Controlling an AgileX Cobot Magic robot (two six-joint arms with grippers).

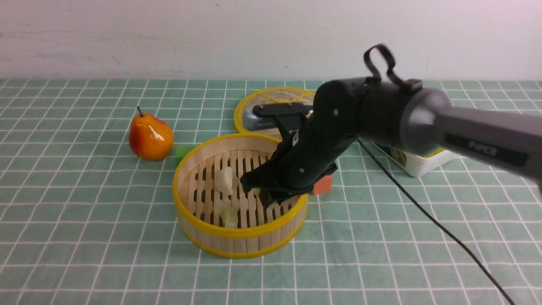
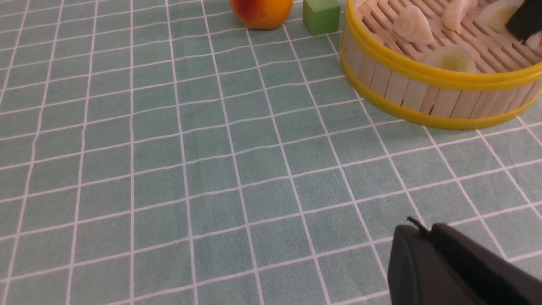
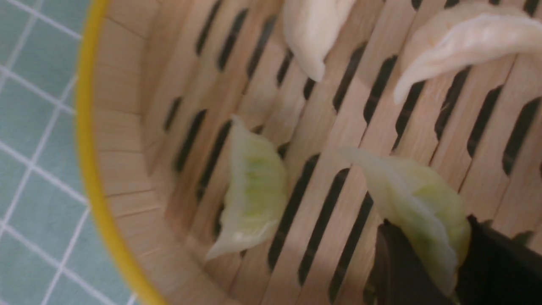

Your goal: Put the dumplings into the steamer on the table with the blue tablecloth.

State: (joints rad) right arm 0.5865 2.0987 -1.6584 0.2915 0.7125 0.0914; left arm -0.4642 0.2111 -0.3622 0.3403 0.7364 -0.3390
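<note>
Clamped tight in right gripper point(image 3: 436, 258): pleated, translucent green dumpling point(image 3: 417, 199), low inside slatted bamboo steamer point(image 3: 123, 148); glossy pear point(image 1: 150, 136) nearby.

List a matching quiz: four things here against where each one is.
Things:
1. pear
2. green block
3. lid
4. right gripper

Places:
A. behind the steamer
B. inside the steamer, closed on a green dumpling
C. leftmost thing on the cloth
D. between pear and steamer

Pairs: 1-C, 2-D, 3-A, 4-B
</note>
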